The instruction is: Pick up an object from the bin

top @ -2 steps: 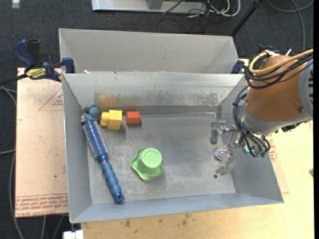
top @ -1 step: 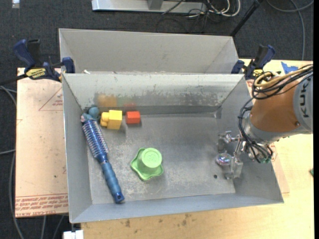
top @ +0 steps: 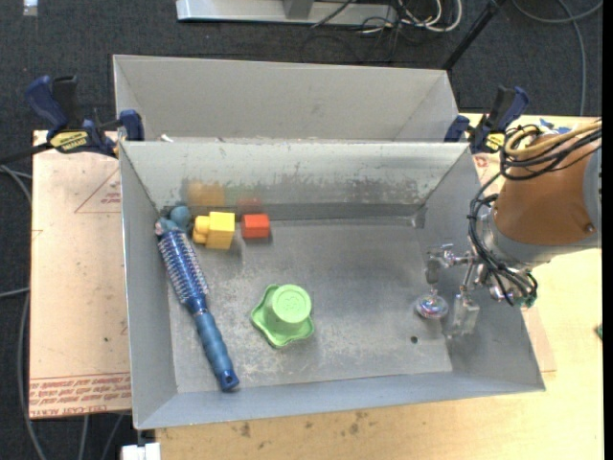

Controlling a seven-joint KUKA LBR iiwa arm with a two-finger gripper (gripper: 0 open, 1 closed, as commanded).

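Hairbrush (top: 196,300) first: blue, lying aslant down the left side of the bin (top: 287,171), with its handle end nearest me at the lower left and its bristle head pointing to the upper left. A green cup (top: 283,314) sits by itself in the lower middle, apart from the brush. I can't tell which way up it stands.

At lower right is a small shiny toy (top: 430,307), silvery with a touch of red and purple, alone on bare floor. It is too small for me to name its kind. The gripper (top: 454,287) hangs just beside it, on its right. I read the gripper as released, fingers spread, with nothing between them. The toy lies at the left edge of that gap, not inside it.

My judgement on the toy: hard, light and rounded, so likely to roll or squirt out from a glancing pinch. I'd centre over it and close across its widest part, low down near the floor. There is room on every side, and the right wall is the only neighbour to mind.

Farthest back, in the upper left against the rear wall, a yellow block (top: 215,229) stands by the brush head. An orange block (top: 256,225) sits just to its right. Both are well apart from the gripper.
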